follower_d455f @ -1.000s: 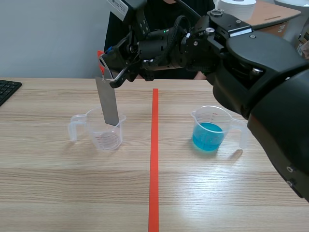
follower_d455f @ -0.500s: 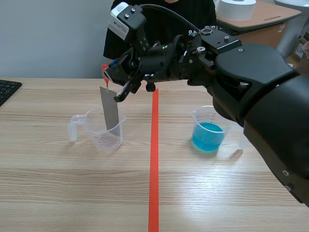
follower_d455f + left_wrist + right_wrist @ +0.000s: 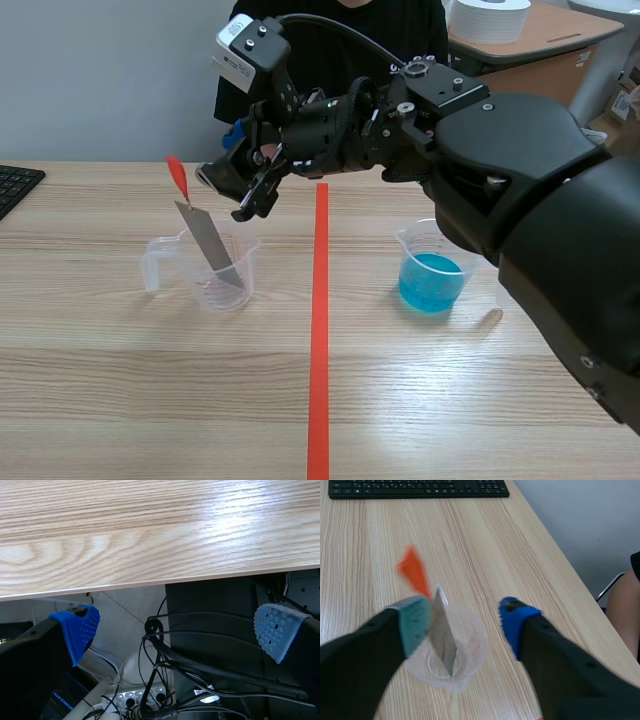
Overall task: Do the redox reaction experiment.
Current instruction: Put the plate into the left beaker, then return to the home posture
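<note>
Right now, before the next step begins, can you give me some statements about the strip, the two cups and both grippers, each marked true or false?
1. The metal strip leans tilted inside the empty clear measuring cup. True.
2. The right gripper is shut on the strip. False: it is open above the cup.
3. The cup of blue liquid stands on the strip's side of the orange-red tape line. False: it stands across the line.
4. The left gripper is open and holds nothing. True.
</note>
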